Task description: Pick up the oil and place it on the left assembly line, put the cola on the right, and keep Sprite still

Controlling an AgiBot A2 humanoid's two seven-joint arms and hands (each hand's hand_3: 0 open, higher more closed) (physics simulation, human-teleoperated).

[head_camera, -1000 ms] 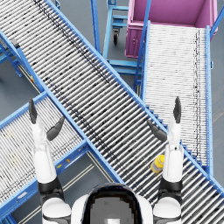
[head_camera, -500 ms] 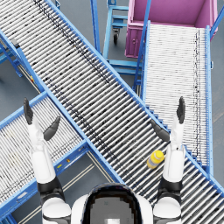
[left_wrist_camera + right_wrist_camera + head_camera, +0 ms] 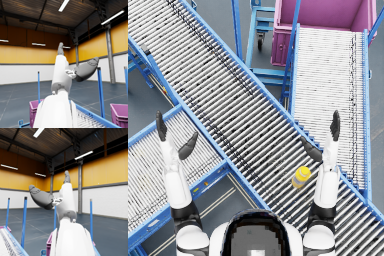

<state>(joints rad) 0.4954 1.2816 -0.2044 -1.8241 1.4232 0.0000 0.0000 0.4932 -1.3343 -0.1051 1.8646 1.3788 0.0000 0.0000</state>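
We count one yellow oil bottle (image 3: 301, 176) on the central conveyor (image 3: 228, 110), just beside our right hand (image 3: 328, 146). That hand and our left hand (image 3: 172, 145) are raised with fingers spread, holding nothing. Far beyond the bottle stands one pink bin (image 3: 328, 12).

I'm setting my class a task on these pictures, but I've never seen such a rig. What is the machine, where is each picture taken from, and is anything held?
It is a simulated humanoid robot: two white arms ending in dark hands. One picture looks down from its head; the other two look along each forearm into a warehouse. The left hand and right hand are raised, open, holding nothing. A yellow bottle, probably the oil, sits on the middle roller conveyor beside the right arm.
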